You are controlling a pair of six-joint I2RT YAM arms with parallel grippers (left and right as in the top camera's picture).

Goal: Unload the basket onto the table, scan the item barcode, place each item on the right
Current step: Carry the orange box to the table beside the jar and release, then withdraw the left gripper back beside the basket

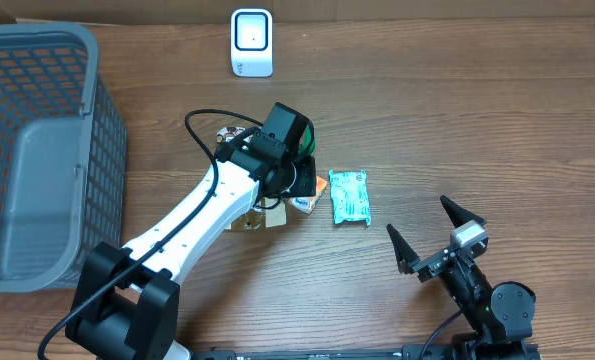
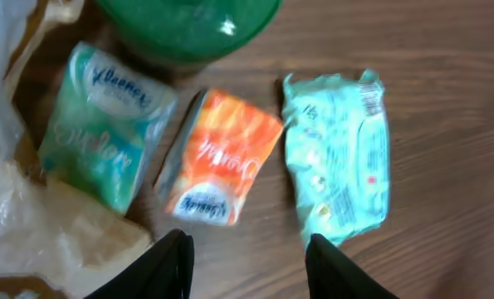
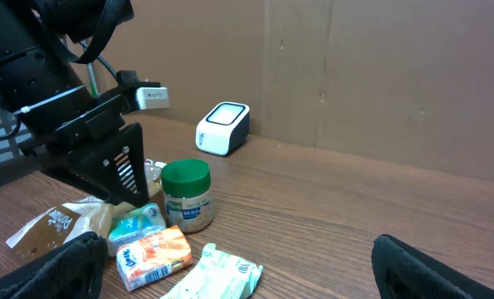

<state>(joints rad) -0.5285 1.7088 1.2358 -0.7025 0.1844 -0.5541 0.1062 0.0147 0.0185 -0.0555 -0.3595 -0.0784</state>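
- Where the table (image 1: 497, 110) reaches its 9 o'clock edge in the overhead view, a grey basket (image 1: 37, 150) stands.
- The white barcode scanner (image 1: 251, 42) stands at 12 o'clock, well apart from the packs.
- The left gripper (image 2: 248, 241) hangs over the middle of the table. It is released, with its fingers apart and nothing between them.
- In the left wrist view, a teal Kleenex pack (image 2: 105, 124) lies at 10 o'clock of this gripper, partly on a brown bag (image 2: 56, 241).
- A jar with a green lid (image 3: 186, 195) stands behind the packs, at 12 o'clock.
- The orange pack (image 2: 217, 158) lies flat on the table, just in front of the open fingers.
- The mint-green pack (image 2: 338, 158) lies just beside it at 3 o'clock, with a barcode at its top corner.
- The right gripper (image 1: 419, 217) rests at 5 o'clock of the table, spread wide and empty.
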